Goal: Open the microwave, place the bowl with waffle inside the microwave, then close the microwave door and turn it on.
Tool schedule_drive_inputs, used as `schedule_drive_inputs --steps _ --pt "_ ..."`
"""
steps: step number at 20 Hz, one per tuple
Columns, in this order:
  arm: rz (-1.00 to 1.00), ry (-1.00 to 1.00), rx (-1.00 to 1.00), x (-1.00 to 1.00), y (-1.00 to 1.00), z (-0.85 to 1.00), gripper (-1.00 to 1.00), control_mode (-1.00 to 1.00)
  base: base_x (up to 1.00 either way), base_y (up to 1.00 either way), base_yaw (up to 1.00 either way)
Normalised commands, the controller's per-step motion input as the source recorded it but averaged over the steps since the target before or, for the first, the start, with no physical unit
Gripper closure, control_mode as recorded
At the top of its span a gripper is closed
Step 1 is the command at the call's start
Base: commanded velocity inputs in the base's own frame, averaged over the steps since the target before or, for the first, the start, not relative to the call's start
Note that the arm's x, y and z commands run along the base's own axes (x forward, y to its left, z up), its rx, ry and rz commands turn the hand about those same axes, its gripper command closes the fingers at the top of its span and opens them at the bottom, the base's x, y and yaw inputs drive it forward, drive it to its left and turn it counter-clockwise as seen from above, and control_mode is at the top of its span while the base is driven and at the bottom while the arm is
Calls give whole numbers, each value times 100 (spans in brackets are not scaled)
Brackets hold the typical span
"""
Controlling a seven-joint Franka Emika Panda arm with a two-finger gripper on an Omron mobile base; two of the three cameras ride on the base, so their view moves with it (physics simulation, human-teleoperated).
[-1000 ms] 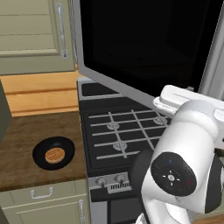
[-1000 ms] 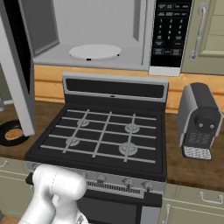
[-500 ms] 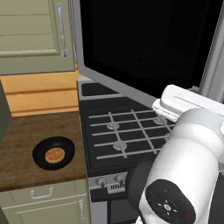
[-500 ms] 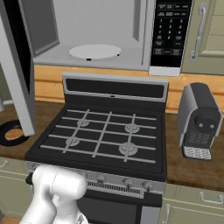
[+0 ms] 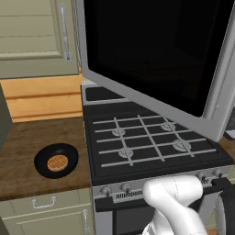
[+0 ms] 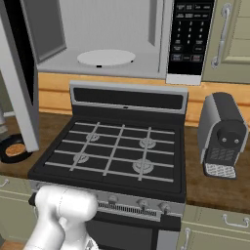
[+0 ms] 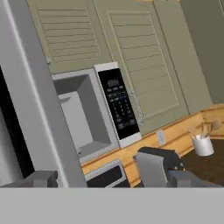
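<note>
Microwave door (image 5: 151,59) stands swung wide out over the stove (image 6: 114,154), black window facing the left base camera, silver bar handle at its free edge; the first step of the task reads as done. Microwave (image 6: 105,36) cavity open and bare, pale round turntable (image 6: 106,57) on its floor, dark button panel (image 6: 189,36) to its right. Bowl (image 5: 56,160) sits on the wooden desk (image 5: 27,142) left of the stove, well apart from the microwave and below it, with the waffle (image 5: 58,162) lying flat inside; in the right base view the bowl shows just past the lower edge of the open door. Arm is low in front of the stove, white elbow in the foreground of both base views. Gripper (image 7: 114,178) released, jaws spread wide with nothing between them, the two dark fingertips (image 7: 40,178) at the bottom of the hand view, which looks up at the open cavity and panel, the door edge close on one side. Judged step in hand: between opening and fetching, with the bowl untouched. Next move seems to call for swinging the hand down and to the robot's left, clear of the hanging door, coming at the bowl from above and pinching its rim, since the bowl looks wide and shallow. Then a level lift so the waffle stays put, and a path around the door's edge into the cavity. Grey coffee machine (image 6: 220,134) on the right desk is well out of the way
</note>
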Motion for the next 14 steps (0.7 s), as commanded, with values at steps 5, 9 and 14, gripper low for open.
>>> schedule_drive_inputs --steps 5,9,14 --pt "58 4 12 16 -73 -20 -100 -100 0 0 0" --pt "81 7 3 65 -13 -48 -100 -100 0 0 0" --pt "89 4 4 82 0 -47 -100 -100 0 0 0"
